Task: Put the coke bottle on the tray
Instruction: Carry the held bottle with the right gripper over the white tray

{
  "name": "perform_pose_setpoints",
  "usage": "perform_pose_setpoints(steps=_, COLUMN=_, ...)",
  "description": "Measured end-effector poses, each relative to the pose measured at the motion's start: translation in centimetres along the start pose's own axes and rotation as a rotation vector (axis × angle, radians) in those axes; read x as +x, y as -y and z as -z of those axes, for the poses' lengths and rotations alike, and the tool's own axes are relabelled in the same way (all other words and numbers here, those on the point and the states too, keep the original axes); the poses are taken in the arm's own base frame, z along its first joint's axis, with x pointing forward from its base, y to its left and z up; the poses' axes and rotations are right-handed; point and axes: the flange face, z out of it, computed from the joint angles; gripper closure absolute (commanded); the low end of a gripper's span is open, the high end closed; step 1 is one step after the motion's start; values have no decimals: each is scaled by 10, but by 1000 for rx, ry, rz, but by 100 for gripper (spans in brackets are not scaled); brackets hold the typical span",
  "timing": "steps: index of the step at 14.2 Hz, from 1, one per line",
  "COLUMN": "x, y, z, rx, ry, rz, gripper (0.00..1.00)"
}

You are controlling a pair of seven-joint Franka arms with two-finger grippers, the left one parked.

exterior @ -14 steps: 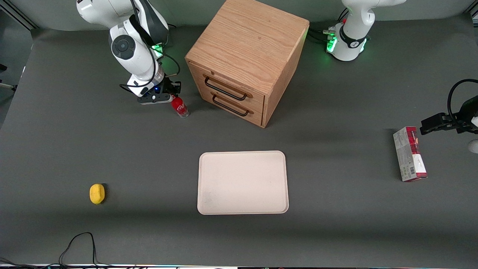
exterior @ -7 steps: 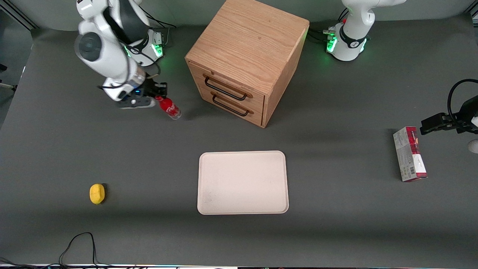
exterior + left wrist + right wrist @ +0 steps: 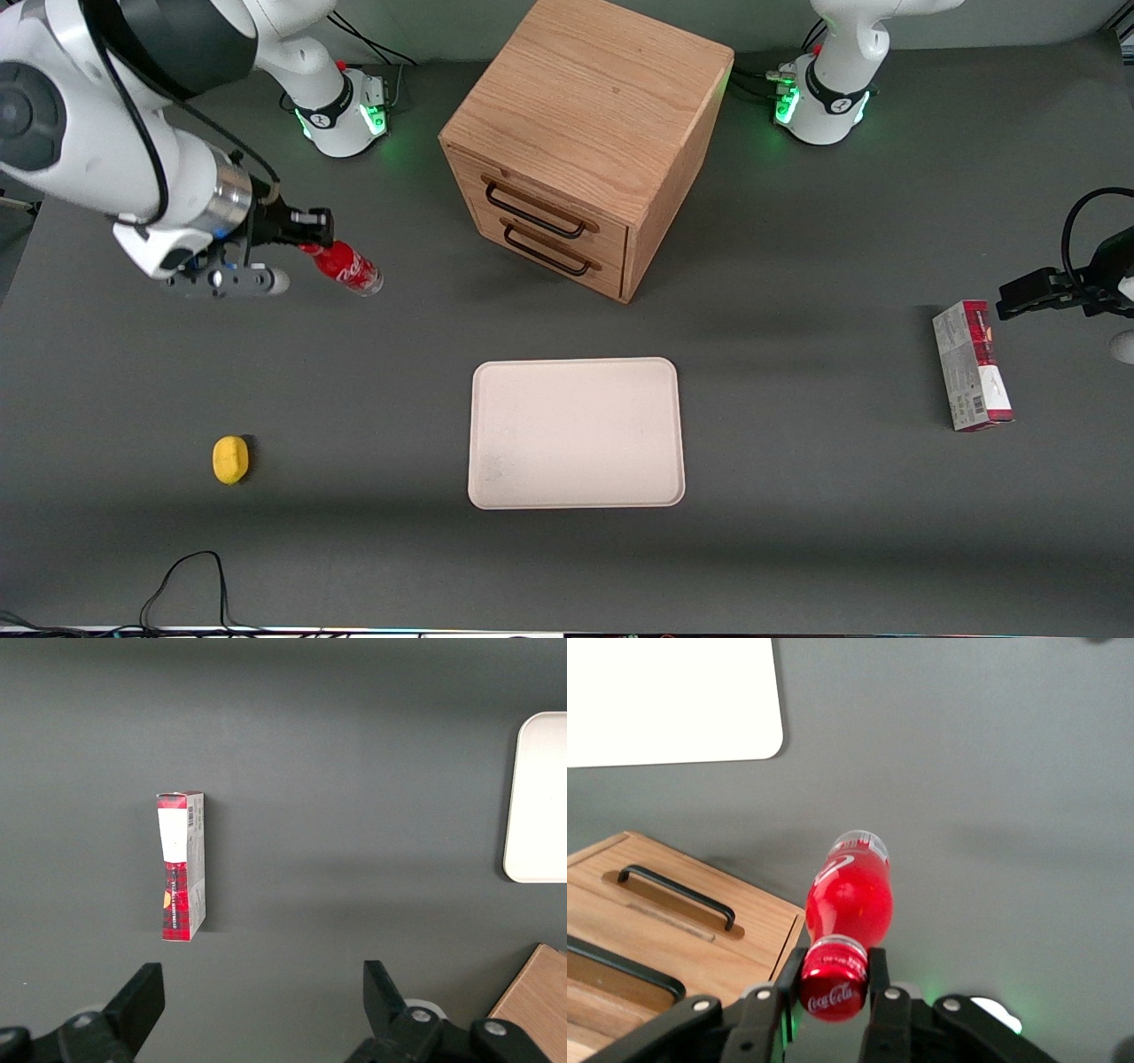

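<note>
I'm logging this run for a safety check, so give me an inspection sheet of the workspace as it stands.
Surface: dark grey mat, no spills seen.
Coke bottle: coke bottle held by its cap, lifted off the mat and tilted.
Tray: tray flat on the mat, nothing on it, nearer the front camera than the drawer box.
Clutter: wooden drawer box, both drawers closed; yellow lemon-like object; red-and-grey carton toward the parked arm's end.
Gripper: gripper shut on the bottle cap, toward the working arm's end of the table, above the mat.
Cables: black cable at the mat's near edge.
Surroundings: pale wall behind, floor and some equipment at the left edge.
</note>
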Motion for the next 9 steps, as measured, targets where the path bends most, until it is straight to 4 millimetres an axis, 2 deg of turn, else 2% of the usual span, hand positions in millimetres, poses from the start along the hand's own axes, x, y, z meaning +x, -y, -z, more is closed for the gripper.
perform_pose_setpoints(steps=2, x=28, y=15, z=3, rx=-19, ry=-3, rz=-5, gripper=100)
perform_pose_setpoints(steps=5, x=74, y=27, z=-12, rx=-5, ry=-35, rz=-75, gripper=100)
perform_pose_setpoints(steps=6, x=90, y=32, z=-21, rx=16, ry=-54, rz=-102, gripper=100)
perform_pose_setpoints(steps=9, x=138, y=59, z=-67, rx=66, ry=-116, rz=-167, gripper=100)
